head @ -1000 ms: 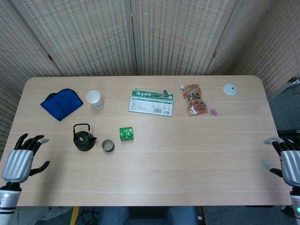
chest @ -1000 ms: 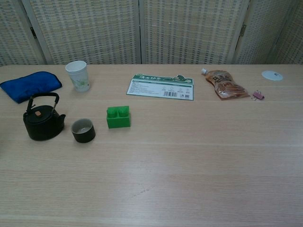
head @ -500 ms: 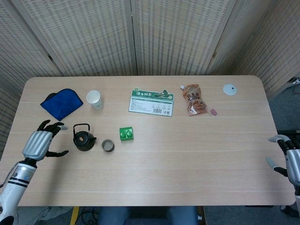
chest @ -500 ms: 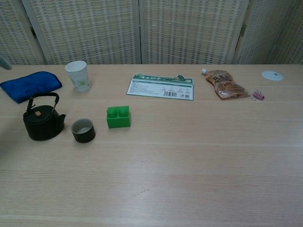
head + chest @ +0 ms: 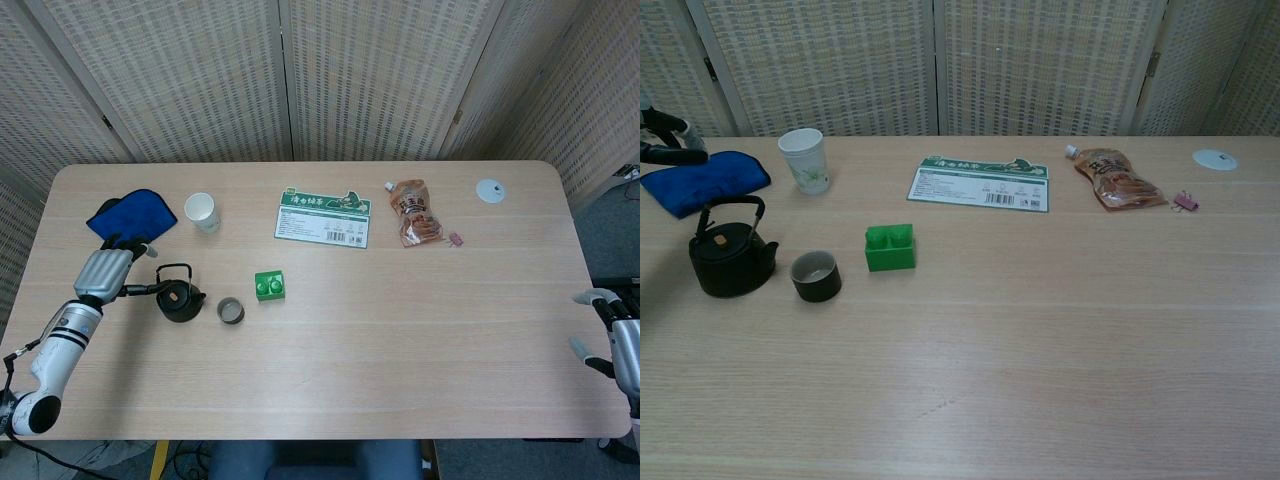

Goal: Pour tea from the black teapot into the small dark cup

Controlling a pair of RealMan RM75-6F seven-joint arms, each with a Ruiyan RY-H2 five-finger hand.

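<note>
The black teapot (image 5: 180, 297) (image 5: 732, 258) stands upright on the table at the left, its wire handle raised. Just to its right sits the small dark cup (image 5: 231, 311) (image 5: 816, 276), upright, pale inside. My left hand (image 5: 107, 268) hovers just left of the teapot with fingers spread, one fingertip reaching toward the handle; it holds nothing. In the chest view only its fingertips (image 5: 668, 140) show at the left edge. My right hand (image 5: 612, 336) hovers at the table's far right edge, fingers apart and empty.
A blue cloth (image 5: 130, 216) lies behind my left hand. A white paper cup (image 5: 202, 211), a green block (image 5: 269, 286), a green-and-white card (image 5: 324, 218), a snack pouch (image 5: 414, 212), a pink clip (image 5: 456, 239) and a white disc (image 5: 490, 190) are spread over the table.
My left hand has left the table's left front edge and moved forward and right, up to the teapot's left side. The right hand has barely moved.
</note>
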